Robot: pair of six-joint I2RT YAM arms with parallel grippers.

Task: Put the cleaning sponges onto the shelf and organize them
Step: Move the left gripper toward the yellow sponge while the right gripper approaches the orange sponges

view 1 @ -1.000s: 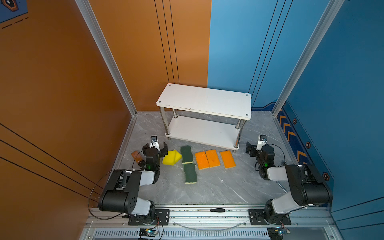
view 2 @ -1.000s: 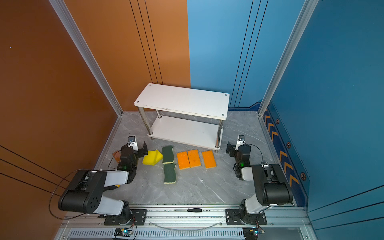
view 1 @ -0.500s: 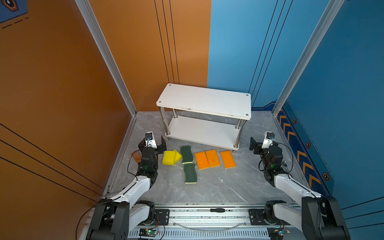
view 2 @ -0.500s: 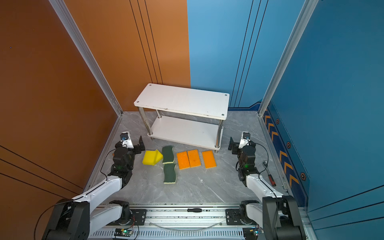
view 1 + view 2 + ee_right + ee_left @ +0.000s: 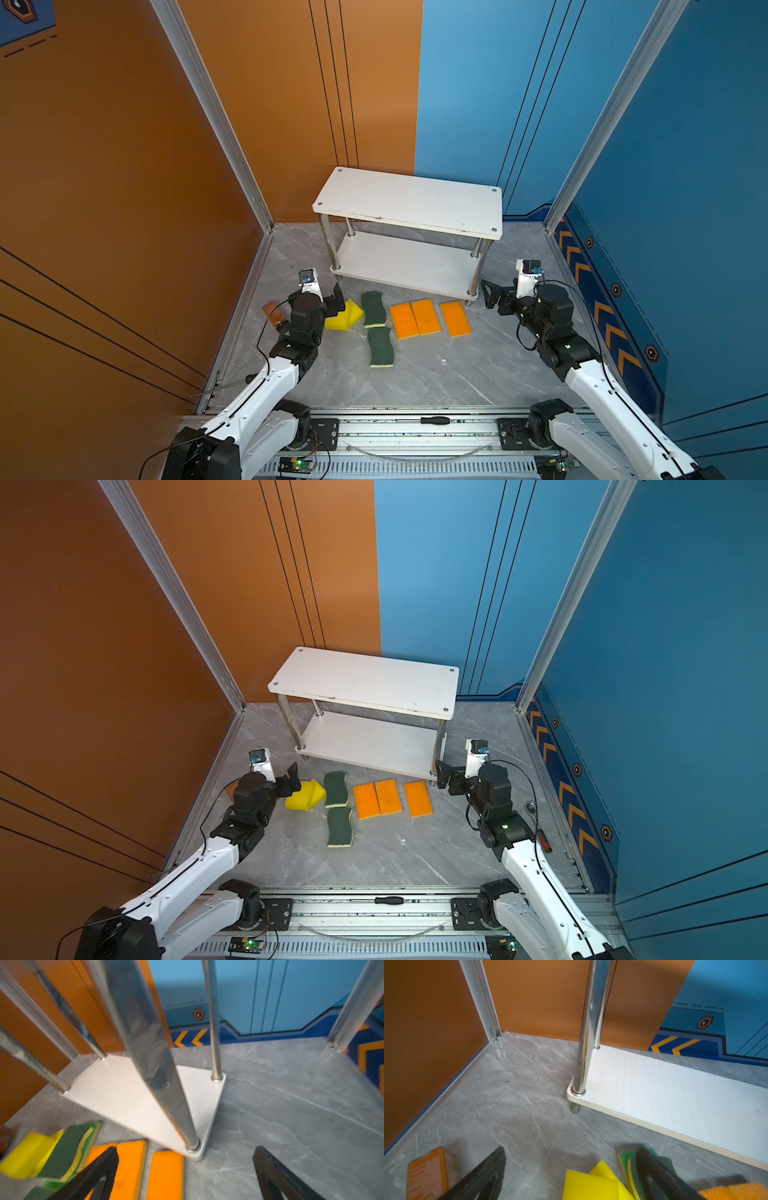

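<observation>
The shelf [image 5: 409,201] [image 5: 365,681] stands at the back, both white boards bare. On the floor in front lie cleaning sponges: a yellow pair [image 5: 347,318], two dark green wavy ones [image 5: 373,307] [image 5: 381,347], and three orange ones [image 5: 428,318]. My left gripper [image 5: 336,300] [image 5: 571,1159] hovers open just left of the yellow sponges [image 5: 591,1184], holding nothing. My right gripper [image 5: 489,294] [image 5: 187,1155] is open and empty beside the shelf's front right post [image 5: 166,1095], with the orange sponges [image 5: 166,1176] just below it.
An orange-brown labelled block [image 5: 272,313] [image 5: 427,1174] lies by the left wall. A screwdriver [image 5: 432,420] rests on the front rail, and a red-handled tool [image 5: 544,840] lies by the right wall. Walls close in the left, back and right sides.
Both arms have lifted, elbows up and back, raising the grippers, the right one more than the left. The sponges have not moved.
</observation>
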